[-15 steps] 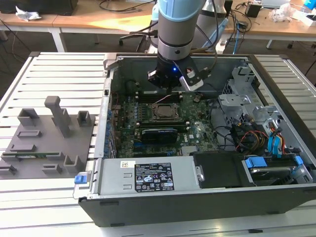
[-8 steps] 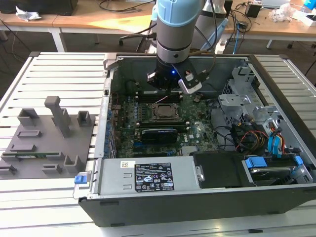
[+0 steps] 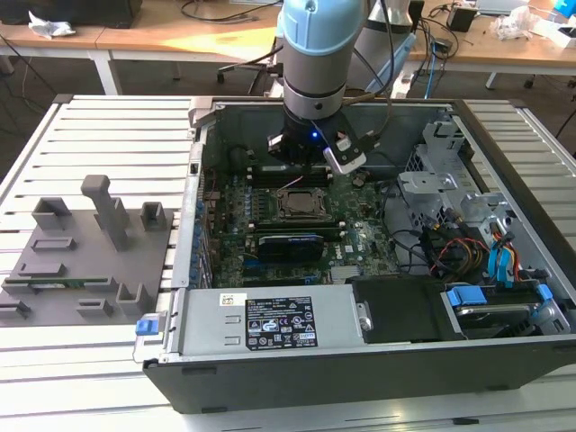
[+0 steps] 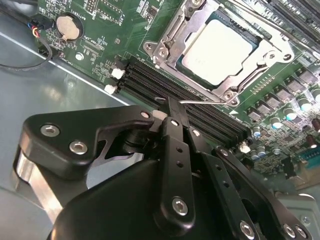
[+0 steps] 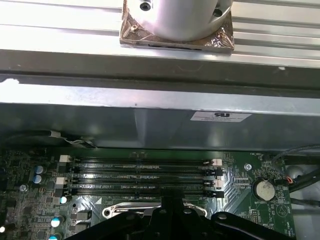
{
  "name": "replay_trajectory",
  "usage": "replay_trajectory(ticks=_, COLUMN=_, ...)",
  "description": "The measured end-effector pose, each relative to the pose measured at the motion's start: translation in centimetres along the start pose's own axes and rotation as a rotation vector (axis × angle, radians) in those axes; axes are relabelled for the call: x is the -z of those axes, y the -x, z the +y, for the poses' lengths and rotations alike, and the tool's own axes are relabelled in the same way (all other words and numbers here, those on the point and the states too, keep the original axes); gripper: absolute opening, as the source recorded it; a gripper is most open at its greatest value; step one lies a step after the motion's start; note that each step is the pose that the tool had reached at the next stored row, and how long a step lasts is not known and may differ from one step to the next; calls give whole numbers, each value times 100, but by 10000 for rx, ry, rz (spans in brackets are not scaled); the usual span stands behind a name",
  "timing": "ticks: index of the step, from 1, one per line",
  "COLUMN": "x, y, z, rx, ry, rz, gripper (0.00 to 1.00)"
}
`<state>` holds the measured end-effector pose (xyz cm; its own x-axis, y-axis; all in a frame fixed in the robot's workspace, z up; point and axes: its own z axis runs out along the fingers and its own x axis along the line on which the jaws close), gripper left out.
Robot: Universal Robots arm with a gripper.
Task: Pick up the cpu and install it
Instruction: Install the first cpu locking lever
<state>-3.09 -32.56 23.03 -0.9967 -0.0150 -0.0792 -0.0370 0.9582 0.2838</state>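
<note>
Seated in the socket frame on the motherboard, bracket around its edges: the cpu, pale metal top up. Just beside it, rows of black memory slots, seen in both wrist views. Hovering over those slots, close to the socket's thin wire lever: the tool, fingers pressed together, grasping nothing. Around all this, the open computer case on the slatted worktop, with a grey parts tray toward the exterior view's left.
</note>
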Motion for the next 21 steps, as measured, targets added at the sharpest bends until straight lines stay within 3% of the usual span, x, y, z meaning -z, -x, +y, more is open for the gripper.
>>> replay_trajectory(ticks=2, x=-6, y=-4, z=-1, rx=6, ry=2, rz=-25, gripper=11)
replay_trajectory(ticks=4, x=-20, y=-12, z=-5, rx=30, ry=3, rz=-104, gripper=11)
replay_trajectory(ticks=9, x=-48, y=-70, z=-12, rx=130, ry=5, rz=-373, gripper=11)
replay_trajectory(ticks=13, x=-64, y=-139, z=-16, rx=230, ry=7, rz=-608, gripper=11)
replay_trajectory(ticks=16, x=-73, y=-178, z=-19, rx=323, ry=6, rz=-824, gripper=11)
replay_trajectory(ticks=17, x=-77, y=-193, z=-19, rx=371, ry=6, rz=-940, gripper=11)
replay_trajectory(ticks=20, x=-94, y=-225, z=-24, rx=457, ry=3, rz=-1175, gripper=11)
replay_trajectory(ticks=21, x=-100, y=-250, z=-25, rx=478, ry=1, rz=-1230, gripper=11)
